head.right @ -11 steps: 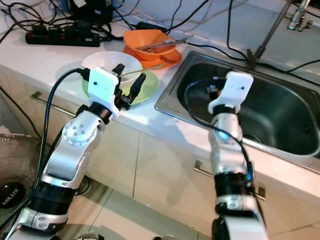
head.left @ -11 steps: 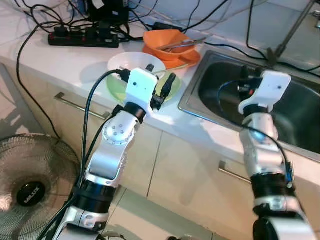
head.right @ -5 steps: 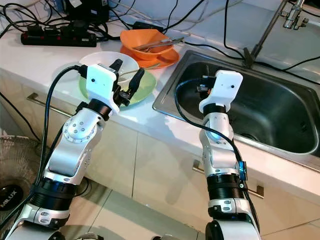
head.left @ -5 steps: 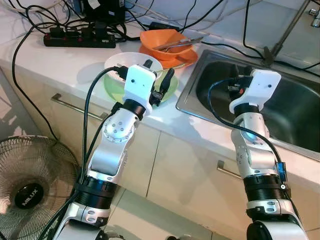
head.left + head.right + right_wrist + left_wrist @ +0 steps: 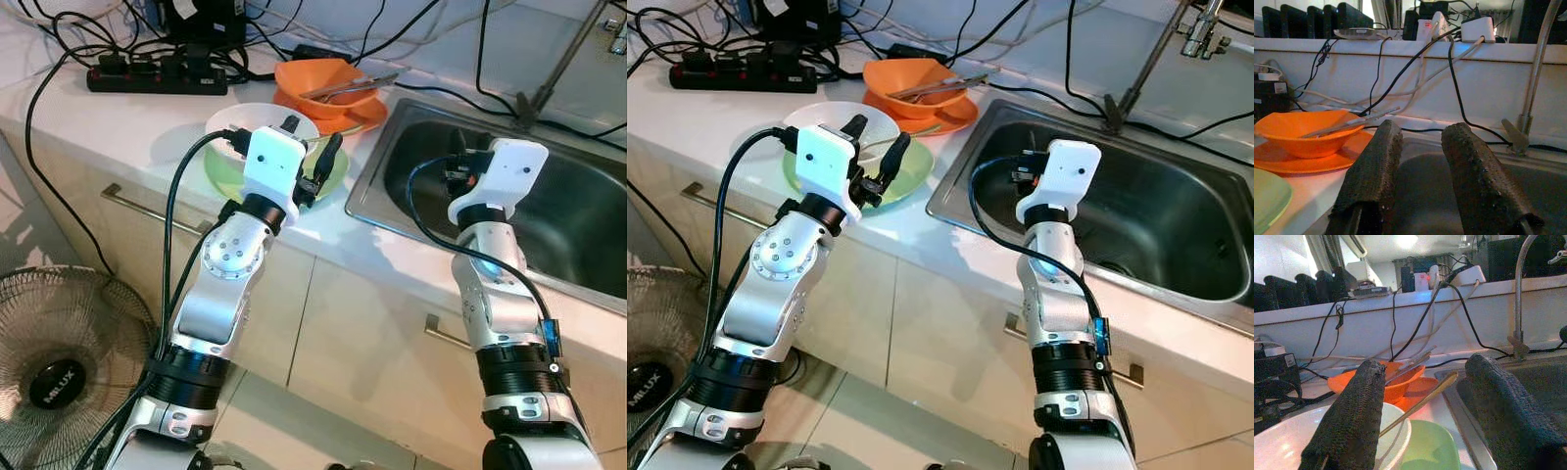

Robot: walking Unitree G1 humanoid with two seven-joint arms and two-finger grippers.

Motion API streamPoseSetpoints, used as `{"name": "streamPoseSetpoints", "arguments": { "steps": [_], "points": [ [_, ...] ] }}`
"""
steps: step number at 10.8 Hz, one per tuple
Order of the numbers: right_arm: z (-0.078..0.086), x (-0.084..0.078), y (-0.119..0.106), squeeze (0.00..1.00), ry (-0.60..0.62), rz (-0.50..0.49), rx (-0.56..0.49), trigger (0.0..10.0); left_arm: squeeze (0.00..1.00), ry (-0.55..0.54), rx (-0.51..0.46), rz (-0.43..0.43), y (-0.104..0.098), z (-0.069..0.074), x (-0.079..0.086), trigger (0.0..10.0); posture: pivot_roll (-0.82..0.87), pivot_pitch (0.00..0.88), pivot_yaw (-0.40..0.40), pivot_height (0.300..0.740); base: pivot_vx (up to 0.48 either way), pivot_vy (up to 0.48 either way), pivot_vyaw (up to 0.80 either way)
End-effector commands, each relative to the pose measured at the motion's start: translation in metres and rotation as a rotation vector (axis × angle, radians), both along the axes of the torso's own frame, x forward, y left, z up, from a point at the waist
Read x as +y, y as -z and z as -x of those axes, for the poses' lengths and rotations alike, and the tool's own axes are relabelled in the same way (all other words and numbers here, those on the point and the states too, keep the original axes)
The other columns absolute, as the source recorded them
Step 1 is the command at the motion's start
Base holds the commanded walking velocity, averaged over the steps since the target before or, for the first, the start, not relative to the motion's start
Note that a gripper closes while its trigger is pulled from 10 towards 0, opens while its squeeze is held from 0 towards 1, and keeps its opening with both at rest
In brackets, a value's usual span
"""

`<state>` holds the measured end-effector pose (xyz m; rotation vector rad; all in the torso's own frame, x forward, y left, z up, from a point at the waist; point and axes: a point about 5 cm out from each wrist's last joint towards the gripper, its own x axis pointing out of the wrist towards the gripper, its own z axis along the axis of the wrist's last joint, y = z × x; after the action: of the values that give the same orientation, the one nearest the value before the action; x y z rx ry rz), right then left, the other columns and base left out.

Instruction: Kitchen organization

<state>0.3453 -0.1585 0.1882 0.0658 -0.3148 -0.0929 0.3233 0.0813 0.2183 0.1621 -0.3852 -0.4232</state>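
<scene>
Since half a second ago almost nothing has moved. My left gripper (image 5: 877, 152), fingers spread and empty, hovers over the white round bowl (image 5: 823, 119) on the green plate (image 5: 911, 166), left of the steel sink (image 5: 1176, 211). I should lower slowly, straddling the near rim. My right gripper (image 5: 1420, 161), fingers apart and empty, waits above the sink.

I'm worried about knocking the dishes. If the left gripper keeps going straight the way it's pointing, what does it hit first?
Most likely the orange bowl with the cutlery resting in it: the left gripper, open, points across the white bowl on the green plate. Beyond is the orange bowl. Depth is uncertain.
</scene>
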Motion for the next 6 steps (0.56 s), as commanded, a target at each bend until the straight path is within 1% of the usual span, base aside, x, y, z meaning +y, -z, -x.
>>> {"name": "streamPoseSetpoints", "arguments": {
  "steps": [1, 3, 4, 6],
  "points": [
    [0.0007, -0.0025, -0.0019, 0.0, 0.006, -0.001, 0.0, 10.0, 0.0, 0.009, -0.018, -0.011, -0.0045, -0.0009, -0.0044, 10.0, 0.02, 0.041, -0.118, 0.74, 0.326, 0.0, 0.0],
    [0.0009, -0.0017, -0.0018, 0.0, 0.004, -0.001, -0.001, 10.0, 0.0, 0.008, -0.016, -0.008, -0.0044, -0.0016, -0.0039, 10.0, 0.02, 0.04, -0.118, 0.74, 0.347, 0.0, 0.0],
    [0.0009, -0.0015, -0.0019, 0.0, 0.003, -0.001, -0.002, 10.0, 0.0, 0.008, -0.015, -0.008, -0.0041, -0.002, -0.0039, 10.0, 0.02, 0.042, -0.117, 0.74, 0.48, 0.0, 0.0],
    [0.001, -0.0013, -0.0018, 0.0, 0.002, -0.001, -0.001, 10.0, 0.0, 0.008, -0.015, -0.009, -0.004, -0.0026, -0.0035, 10.0, 0.02, 0.043, -0.117, 0.74, 0.352, 0.0, 0.0]
  ]
}}
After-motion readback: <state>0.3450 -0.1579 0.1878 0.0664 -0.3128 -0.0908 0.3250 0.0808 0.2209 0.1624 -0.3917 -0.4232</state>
